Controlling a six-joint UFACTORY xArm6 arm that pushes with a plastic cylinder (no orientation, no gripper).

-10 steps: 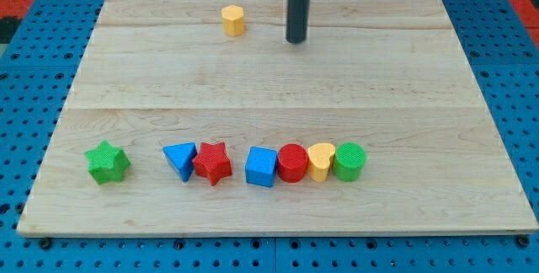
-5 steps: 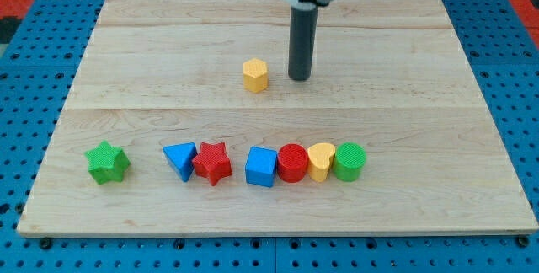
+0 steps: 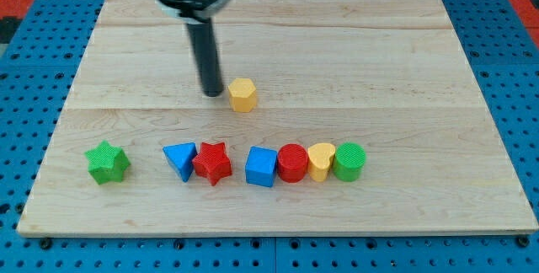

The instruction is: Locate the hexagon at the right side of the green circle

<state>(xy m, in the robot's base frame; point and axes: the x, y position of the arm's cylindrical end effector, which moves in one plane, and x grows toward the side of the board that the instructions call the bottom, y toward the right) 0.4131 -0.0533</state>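
The yellow hexagon (image 3: 242,95) sits near the board's middle, above the row of blocks. My tip (image 3: 211,93) is on the board just left of the hexagon, a small gap apart. The green circle (image 3: 349,162) is the right end of the row at the view's bottom. Next to it on its left is a yellow heart (image 3: 321,160), touching it.
The row also holds a red circle (image 3: 292,163), a blue cube (image 3: 261,167), a red star (image 3: 212,163) and a blue triangle (image 3: 180,159). A green star (image 3: 107,163) lies alone at the left. The wooden board (image 3: 421,71) sits on a blue pegboard.
The hexagon has moved from the view's top down to mid-board. My tip has swung from the hexagon's right side to its left side and lower.
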